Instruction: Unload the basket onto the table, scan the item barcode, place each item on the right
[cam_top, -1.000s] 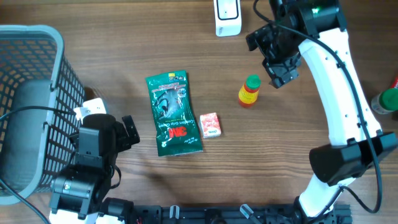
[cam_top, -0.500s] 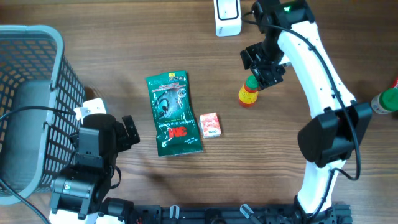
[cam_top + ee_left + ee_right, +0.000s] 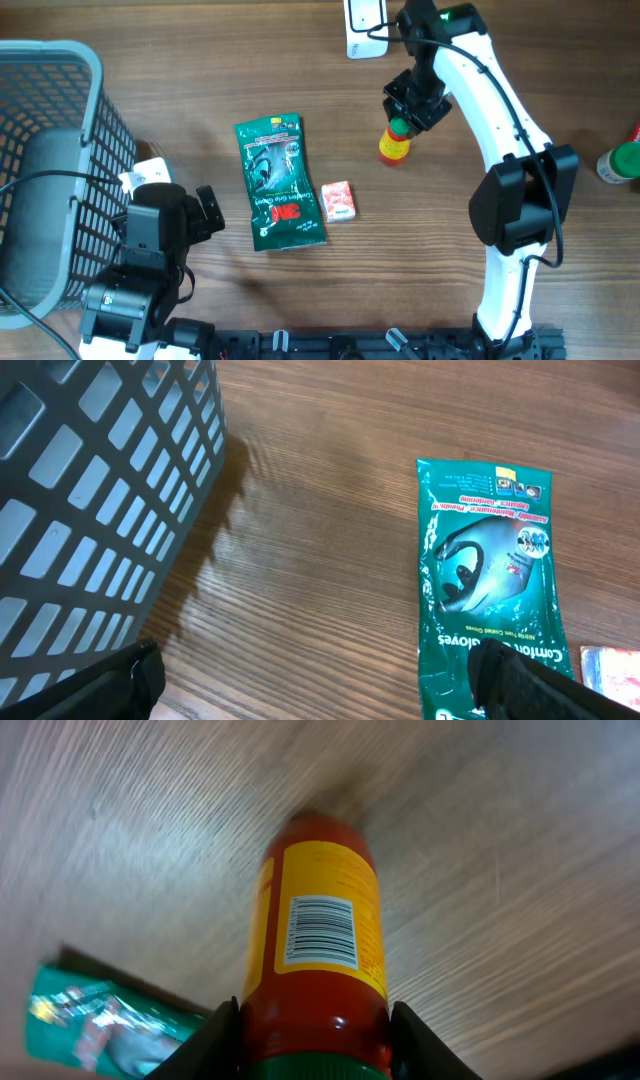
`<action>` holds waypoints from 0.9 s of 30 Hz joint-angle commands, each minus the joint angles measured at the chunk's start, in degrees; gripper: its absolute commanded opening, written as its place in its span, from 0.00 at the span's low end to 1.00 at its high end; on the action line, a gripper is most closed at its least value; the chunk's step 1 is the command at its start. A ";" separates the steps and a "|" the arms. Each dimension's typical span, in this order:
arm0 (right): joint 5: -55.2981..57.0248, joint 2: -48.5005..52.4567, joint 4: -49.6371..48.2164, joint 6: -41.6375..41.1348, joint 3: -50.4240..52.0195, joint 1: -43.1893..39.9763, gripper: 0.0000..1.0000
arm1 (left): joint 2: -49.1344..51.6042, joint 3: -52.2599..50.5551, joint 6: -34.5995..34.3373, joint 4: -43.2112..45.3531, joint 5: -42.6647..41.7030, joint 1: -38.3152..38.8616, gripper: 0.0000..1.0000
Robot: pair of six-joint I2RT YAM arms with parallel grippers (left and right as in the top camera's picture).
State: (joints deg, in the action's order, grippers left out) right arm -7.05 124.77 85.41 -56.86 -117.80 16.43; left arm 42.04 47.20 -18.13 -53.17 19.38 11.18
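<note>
**Asker:** Where is the item to be scanned?

**Describer:** Take the green glove packet point(image 3: 279, 183), lying flat mid-table, as the landmark. The bottle point(image 3: 394, 146) is to the packet's right and a little farther from the robot, apart from it. It is yellow and red with a green cap, and its base is on the wooden table point(image 3: 200, 60).

**Asker:** Is anything holding it?

**Describer:** Yes. The right gripper point(image 3: 403, 122) reaches down over the cap. In the right wrist view its two fingers point(image 3: 215, 1035) press against either side of the bottle's red shoulder, narrowed onto it with no gap visible. The barcode point(image 3: 320, 932), black bars on a white patch, faces that wrist camera.

**Asker:** And the other arm?

**Describer:** The left gripper point(image 3: 210, 210) is just left of the packet's lower end. Its fingers are spread wide with nothing between them.

**Asker:** What else surrounds the packet?

**Describer:** A small pink box point(image 3: 338, 201) lies just beside its lower right edge. A grey mesh basket point(image 3: 50, 47) stands well to its left. A white device point(image 3: 366, 25) sits beyond it to the right, at the table's far edge. A second green-capped container point(image 3: 622, 162) shows far right, partly cut off.
</note>
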 commanded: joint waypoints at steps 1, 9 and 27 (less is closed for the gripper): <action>1.01 0.79 -0.90 29.79 -2.38 -0.28 0.22 | -0.31 0.00 -0.50 0.09 -0.50 -0.28 1.00; 5.20 0.48 2.08 70.40 -4.04 -0.35 0.31 | -0.31 0.00 -0.50 0.09 -0.50 -0.28 1.00; 28.68 -13.22 -6.36 50.29 -4.04 0.42 0.96 | -0.31 0.00 -0.50 0.09 -0.50 -0.28 1.00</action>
State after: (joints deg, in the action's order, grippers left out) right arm 14.28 118.50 80.05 7.18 -120.42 16.51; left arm 42.04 47.20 -18.13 -53.17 19.38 11.18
